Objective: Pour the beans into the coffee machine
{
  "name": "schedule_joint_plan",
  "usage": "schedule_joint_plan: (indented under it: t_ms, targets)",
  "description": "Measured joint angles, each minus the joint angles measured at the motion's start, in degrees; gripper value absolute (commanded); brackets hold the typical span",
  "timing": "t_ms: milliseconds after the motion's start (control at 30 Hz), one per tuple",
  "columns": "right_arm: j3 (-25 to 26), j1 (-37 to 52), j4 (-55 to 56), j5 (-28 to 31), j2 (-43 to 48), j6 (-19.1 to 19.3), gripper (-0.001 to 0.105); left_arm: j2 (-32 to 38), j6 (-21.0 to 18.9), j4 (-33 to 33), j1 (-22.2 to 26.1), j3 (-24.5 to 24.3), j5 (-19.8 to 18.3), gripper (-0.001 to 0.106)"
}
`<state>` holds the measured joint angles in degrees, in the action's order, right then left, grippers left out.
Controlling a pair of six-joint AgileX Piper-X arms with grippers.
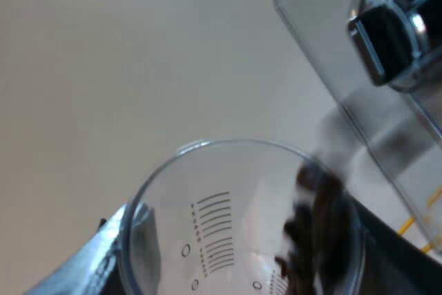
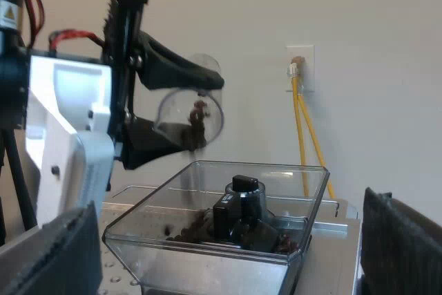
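Hanging with fingers wide apart near the bean hopper (image 2: 290,191), my right gripper (image 2: 224,246) is spare, while beyond, at eleven o'clock over the hopper's knob (image 2: 245,184), my left gripper (image 2: 197,112) clamps the tipped measuring glass (image 2: 173,112), beans (image 1: 311,233) at its lip.

This looks to me like a lab or a test room, not a home kitchen. Behind the bean hopper (image 2: 207,240) there is a bare pale wall (image 2: 373,18). At about one o'clock from the hopper, a white wall plate (image 2: 300,68) takes yellow cables (image 2: 307,136), which hang loose down the wall.
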<state>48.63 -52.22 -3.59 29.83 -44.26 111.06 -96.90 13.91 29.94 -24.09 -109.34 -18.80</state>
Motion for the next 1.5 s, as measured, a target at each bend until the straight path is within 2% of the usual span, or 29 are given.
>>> schedule_joint_plan:
  t_ms: [133, 167, 500, 833, 1033, 1100, 1133, 1267, 1433, 1500]
  targets:
    - [0.0, 0.0, 0.0, 0.0, 0.0, 0.0, 0.078, -0.59, 2.64, 0.92, 0.0, 0.0, 0.02, 0.0]
    - [0.0, 0.0, 0.0, 0.0, 0.0, 0.0, 0.078, -0.59, 4.63, 1.36, 0.0, 0.0, -0.1, 0.0]
    - [0.0, 0.0, 0.0, 0.0, 0.0, 0.0, 0.078, -0.59, 11.09, 1.35, 0.0, 0.0, -0.36, 0.0]
    - [0.0, 0.0, 0.0, 0.0, 0.0, -0.54, 0.078, -0.44, 11.54, 1.51, -0.68, 0.0, -0.16, 0.0]
    - [0.0, 0.0, 0.19, 0.0, 0.0, -0.54, 0.078, 0.03, 9.29, 1.6, -1.27, 0.0, 0.02, 0.0]
    - [0.0, 0.0, 1.22, 0.0, 0.0, -0.68, 0.078, 1.69, 2.77, 3.95, -1.24, 0.0, 0.02, 0.0]
    - [0.0, 0.0, 1.64, 0.0, 0.0, -0.71, 0.078, 1.86, 2.1, 4.27, -1.24, 0.0, 0.02, 0.0]
    - [0.0, 0.0, 2.7, -0.3, 0.0, -1.77, 0.078, 4.16, -9.11, 6.83, -1.24, 0.0, 0.26, 0.0]
    - [0.0, 0.0, 2.96, -3.84, 0.0, -2.04, 0.078, 7.32, -21.46, 8.7, -1.24, 0.0, 5.16, 0.0]
    - [0.0, 0.0, 2.92, -7.34, 0.0, -2.02, 0.078, 9.55, -29.11, 9.97, -1.24, 0.15, 8.19, 0.0]
